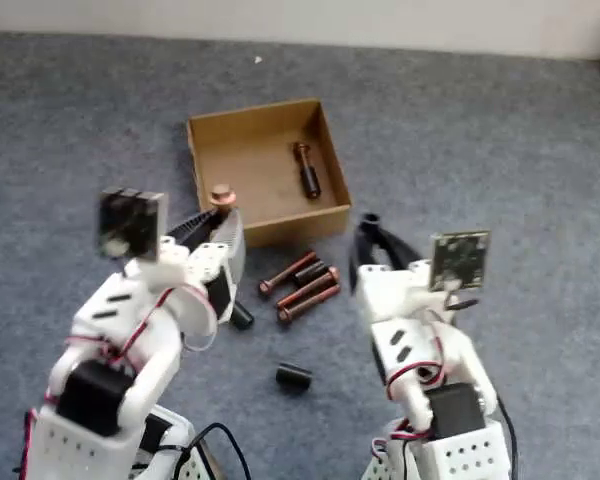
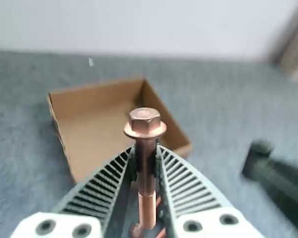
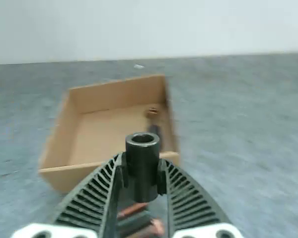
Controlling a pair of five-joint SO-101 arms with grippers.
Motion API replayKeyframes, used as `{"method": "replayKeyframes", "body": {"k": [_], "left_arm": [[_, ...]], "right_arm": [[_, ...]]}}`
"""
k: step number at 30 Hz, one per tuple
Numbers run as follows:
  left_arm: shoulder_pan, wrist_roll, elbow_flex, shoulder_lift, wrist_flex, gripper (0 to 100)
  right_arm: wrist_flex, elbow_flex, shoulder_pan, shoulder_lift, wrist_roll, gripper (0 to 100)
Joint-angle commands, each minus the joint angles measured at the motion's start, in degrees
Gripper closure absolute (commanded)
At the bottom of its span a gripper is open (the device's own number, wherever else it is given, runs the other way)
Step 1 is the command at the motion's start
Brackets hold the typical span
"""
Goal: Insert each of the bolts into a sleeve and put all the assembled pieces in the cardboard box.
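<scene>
My left gripper [image 1: 216, 222] is shut on a copper bolt [image 1: 220, 196], held upright with its hex head up, just in front of the cardboard box [image 1: 212, 150]. In the left wrist view the bolt [image 2: 145, 134] stands between the fingers [image 2: 181, 178] with the box [image 2: 94, 124] beyond. My right gripper [image 1: 372, 240] is shut on a black sleeve [image 1: 368, 220], right of the box's near corner. In the right wrist view the sleeve [image 3: 142, 163] stands bore up before the box [image 3: 109, 129]. One assembled piece [image 1: 306, 170] lies inside the box.
Loose copper bolts [image 1: 306, 290] and a black sleeve [image 1: 313, 271] lie on the grey carpet between the arms. Another sleeve [image 1: 293, 377] lies nearer the bases, and one [image 1: 240, 316] sits by the left arm. The right arm's gripper [image 2: 275, 173] shows in the left wrist view.
</scene>
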State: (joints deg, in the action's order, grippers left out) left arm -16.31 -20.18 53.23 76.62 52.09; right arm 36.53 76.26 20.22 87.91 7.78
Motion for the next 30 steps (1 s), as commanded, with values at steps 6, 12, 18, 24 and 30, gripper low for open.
{"method": "replayKeyframes", "body": {"k": [6,12,18,24,30], "left_arm": [[2.0,-9.1,7.7,13.8,-13.4,99],[1.7,-9.9,15.7,14.5,-23.5,99],[-6.2,-9.5,23.3,15.1,-30.4,99],[-8.6,-6.6,23.8,15.2,-30.6,99],[-8.1,-6.3,20.0,15.2,-30.6,99]], "right_arm": [[-24.3,14.4,14.0,1.6,-9.8,99.3],[-32.6,21.3,18.4,1.7,-10.2,99.3],[-39.0,26.5,19.5,1.7,-10.3,99.3],[-39.0,26.4,18.6,1.5,-10.3,99.3],[-35.0,26.4,18.9,1.6,-15.2,99.3]]}}
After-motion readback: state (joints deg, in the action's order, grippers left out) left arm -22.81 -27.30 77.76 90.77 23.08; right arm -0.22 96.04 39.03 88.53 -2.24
